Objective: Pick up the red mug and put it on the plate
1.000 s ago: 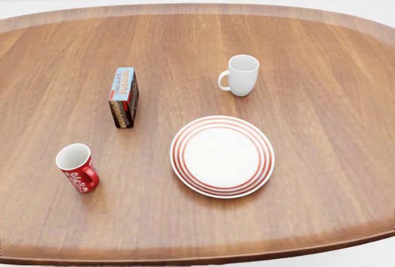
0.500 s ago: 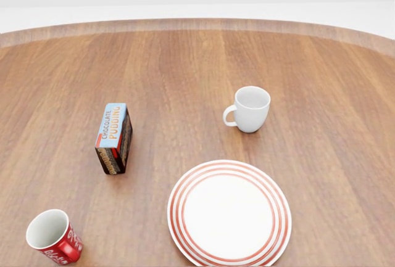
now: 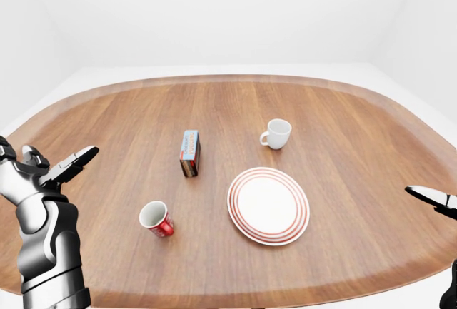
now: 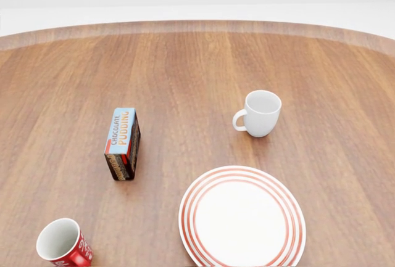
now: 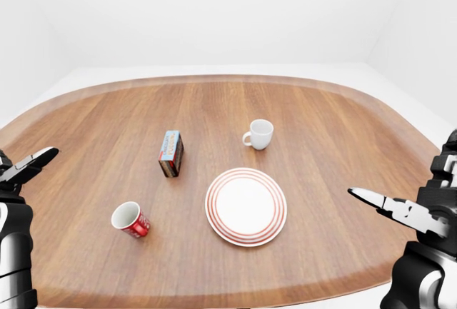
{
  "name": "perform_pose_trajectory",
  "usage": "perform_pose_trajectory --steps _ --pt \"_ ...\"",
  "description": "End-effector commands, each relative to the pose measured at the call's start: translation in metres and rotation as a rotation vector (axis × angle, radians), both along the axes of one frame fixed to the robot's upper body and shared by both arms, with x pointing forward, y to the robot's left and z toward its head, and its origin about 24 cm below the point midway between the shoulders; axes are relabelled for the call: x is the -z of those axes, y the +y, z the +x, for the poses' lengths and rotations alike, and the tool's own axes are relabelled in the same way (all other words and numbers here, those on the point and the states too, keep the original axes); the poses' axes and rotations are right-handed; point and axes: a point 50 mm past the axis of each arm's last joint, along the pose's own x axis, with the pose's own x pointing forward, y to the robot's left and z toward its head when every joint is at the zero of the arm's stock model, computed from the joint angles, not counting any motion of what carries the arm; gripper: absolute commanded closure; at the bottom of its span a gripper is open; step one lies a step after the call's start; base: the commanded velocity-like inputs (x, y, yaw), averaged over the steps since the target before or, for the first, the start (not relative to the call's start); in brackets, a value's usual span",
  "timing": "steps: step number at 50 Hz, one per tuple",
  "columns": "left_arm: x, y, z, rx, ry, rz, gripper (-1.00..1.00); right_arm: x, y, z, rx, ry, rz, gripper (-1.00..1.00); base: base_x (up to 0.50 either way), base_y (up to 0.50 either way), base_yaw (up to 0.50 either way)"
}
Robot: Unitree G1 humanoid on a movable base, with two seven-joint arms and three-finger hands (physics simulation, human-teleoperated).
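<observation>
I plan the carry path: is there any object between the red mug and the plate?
Nothing visible. The red mug stands left of the plate with only bare table between them. The pudding box and white mug sit higher in the view, off that line.

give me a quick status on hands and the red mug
Left hand open, right hand open, both off the table. Red mug untouched, left of plate; plate bare. Nothing between them.
</observation>
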Motion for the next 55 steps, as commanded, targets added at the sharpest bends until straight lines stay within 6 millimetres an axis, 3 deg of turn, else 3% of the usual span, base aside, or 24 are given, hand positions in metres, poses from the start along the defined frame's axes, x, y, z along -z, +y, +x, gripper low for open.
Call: perform_pose_trajectory --steps 1,21,29,46,50,52,55 --pt "0.0 0.001 0.0 -0.003 0.008 0.004 -1.0 0.005 0.001 0.003 -0.006 0.025 -0.001 -1.0 0.18 0.5 0.0" --pt "-0.001 0.001 0.0 -0.002 0.002 0.008 -1.0 0.008 0.0 0.005 -0.01 0.036 0.01 -1.0 0.18 0.5 0.0" --pt "-0.002 0.001 -0.001 -0.003 -0.003 0.01 -1.0 0.007 0.003 0.007 -0.021 0.04 -0.005 -1.0 0.1 0.08 0.0" --pt "-0.002 0.001 0.0 -0.002 0.001 0.009 -1.0 0.005 0.006 0.008 -0.036 0.018 0.009 -1.0 0.13 0.46 0.0" --pt "-0.002 0.002 0.0 -0.003 0.002 0.01 -1.0 0.002 0.019 0.019 -0.092 0.021 -0.026 -1.0 0.0 0.0 0.0" --pt "-0.002 0.001 0.0 -0.002 -0.001 0.012 -1.0 0.007 0.039 0.04 -0.176 0.061 -0.05 -1.0 0.0 0.0 0.0" --pt "-0.003 0.001 0.0 -0.002 -0.001 0.013 -1.0 0.005 0.061 0.055 -0.244 0.063 -0.088 -1.0 0.0 0.0 0.0"
